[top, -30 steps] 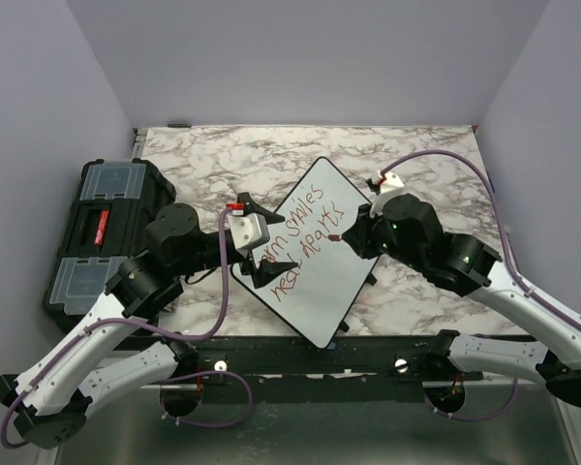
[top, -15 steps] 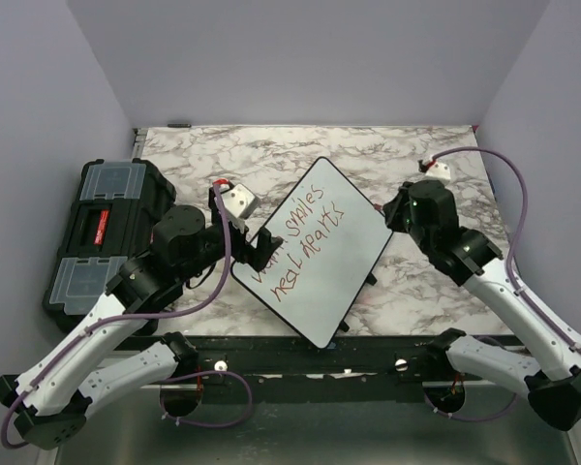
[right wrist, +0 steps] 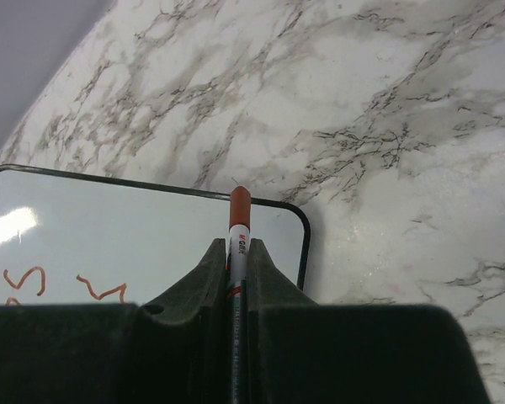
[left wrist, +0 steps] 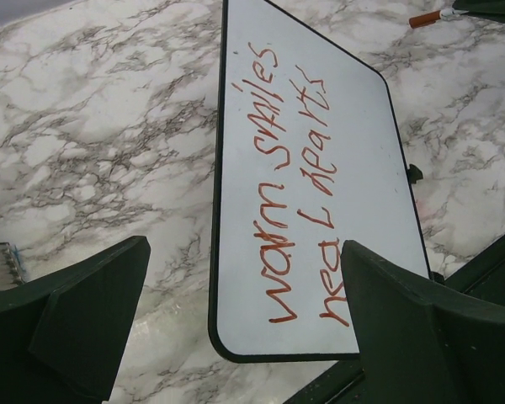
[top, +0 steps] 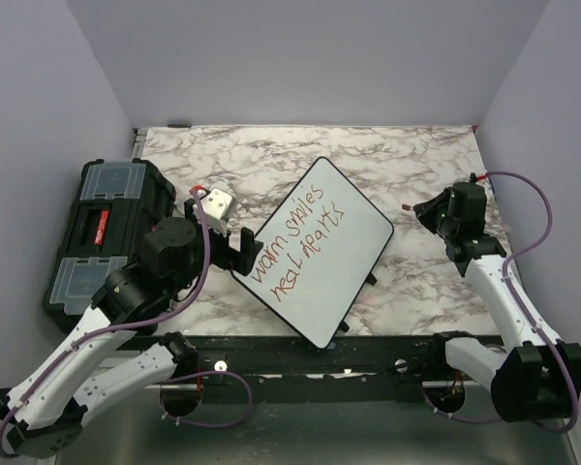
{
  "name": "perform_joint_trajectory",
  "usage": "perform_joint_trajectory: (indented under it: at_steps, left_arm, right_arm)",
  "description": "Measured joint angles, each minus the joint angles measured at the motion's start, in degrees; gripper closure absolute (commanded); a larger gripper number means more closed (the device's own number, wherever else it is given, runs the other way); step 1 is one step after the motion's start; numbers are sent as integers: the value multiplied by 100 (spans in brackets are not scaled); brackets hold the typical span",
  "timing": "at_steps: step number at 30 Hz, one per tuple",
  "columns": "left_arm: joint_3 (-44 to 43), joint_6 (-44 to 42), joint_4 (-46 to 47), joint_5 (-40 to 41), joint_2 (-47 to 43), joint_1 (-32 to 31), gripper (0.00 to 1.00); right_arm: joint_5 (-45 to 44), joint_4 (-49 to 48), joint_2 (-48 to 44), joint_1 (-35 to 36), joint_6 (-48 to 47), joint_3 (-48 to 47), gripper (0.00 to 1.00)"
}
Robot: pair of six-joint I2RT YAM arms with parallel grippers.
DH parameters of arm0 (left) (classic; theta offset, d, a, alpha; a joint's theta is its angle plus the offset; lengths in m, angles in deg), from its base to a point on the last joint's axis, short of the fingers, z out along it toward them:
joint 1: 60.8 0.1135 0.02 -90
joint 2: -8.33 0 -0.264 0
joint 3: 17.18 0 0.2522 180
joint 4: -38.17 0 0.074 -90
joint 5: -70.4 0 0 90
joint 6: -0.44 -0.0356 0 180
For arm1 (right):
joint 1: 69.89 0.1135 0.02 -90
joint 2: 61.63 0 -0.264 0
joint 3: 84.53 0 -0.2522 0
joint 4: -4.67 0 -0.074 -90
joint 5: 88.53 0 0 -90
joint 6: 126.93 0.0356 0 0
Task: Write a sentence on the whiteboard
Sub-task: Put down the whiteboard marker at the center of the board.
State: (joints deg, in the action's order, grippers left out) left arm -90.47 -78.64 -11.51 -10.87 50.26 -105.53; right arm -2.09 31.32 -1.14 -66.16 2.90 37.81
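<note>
- Top view: you find the whiteboard [top: 344, 266] lying flat on the marble table [top: 271, 155]. It sits about mid-table and is turned diagonally, with one rounded corner toward the far edge and one toward the near rail.
- The sentence [top: 295, 250] runs in red along the board's left half in two lines. It reads roughly "warm smiles / heal hearts".
- Your left gripper [top: 230, 237] sits just beside the board's left edge, claw spread wide with nothing between the fingers. The nearer finger does not touch the rim.
- Your right gripper [top: 419, 209] is off the board's right corner, over bare marble. It pinches a marker [top: 408, 206] whose red end points toward the board.
- A black toolbox [top: 102, 232] with clear lid compartments stands at the table's left side, beside the left arm.
- Left wrist view: both fingers stand far apart at the bottom corners. The board lies on the marble beyond them, and both lines of writing are legible. The marker's orange-red end shows at top right, clear of the board.
- Right wrist view: the fingers are pressed together on the marker's barrel, and its orange-red end sticks out past the fingertips. Beyond it lies a rounded board corner, with scraps of red strokes at lower left. You cannot tell the tip's height over the surface.
</note>
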Motion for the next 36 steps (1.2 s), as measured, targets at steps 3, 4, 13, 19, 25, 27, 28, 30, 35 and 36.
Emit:
perform_joint_trajectory:
  at_steps: [3,4,13,19,25,27,28,30,35,36]
  left_arm:
    - [201,50,-52,116,-245,4,1]
    - [269,61,-63,144,-321,4,2]
    - [994,92,-72,262,-940,4,2]
    - [1303,63,-20,262,-1217,4,1]
    - [1373,24,20,262,-1298,4,2]
    - [1377,11,44,262,-1318,4,2]
    - [1381,7,61,260,-1333,4,2]
    - [1386,2,76,260,-1355,4,2]
    - [1394,-2,109,260,-1394,4,2]
    - [1394,-2,107,260,-1399,4,2]
  right_arm:
    - [28,-295,70,-81,181,264,99]
    - [20,-389,87,-81,238,361,99]
    - [-407,-1016,385,-122,662,1213,99]
    - [-573,-1281,616,-129,758,1523,99]
    - [-664,-1373,597,-144,822,1720,60]
    - [-708,-1368,570,-144,833,1753,39]
    - [-732,-1366,549,-146,846,1775,35]
    - [-780,-1342,479,-149,824,1823,27]
    - [-885,-1270,262,-149,811,1860,0]
    - [-905,-1255,225,-149,802,1860,0]
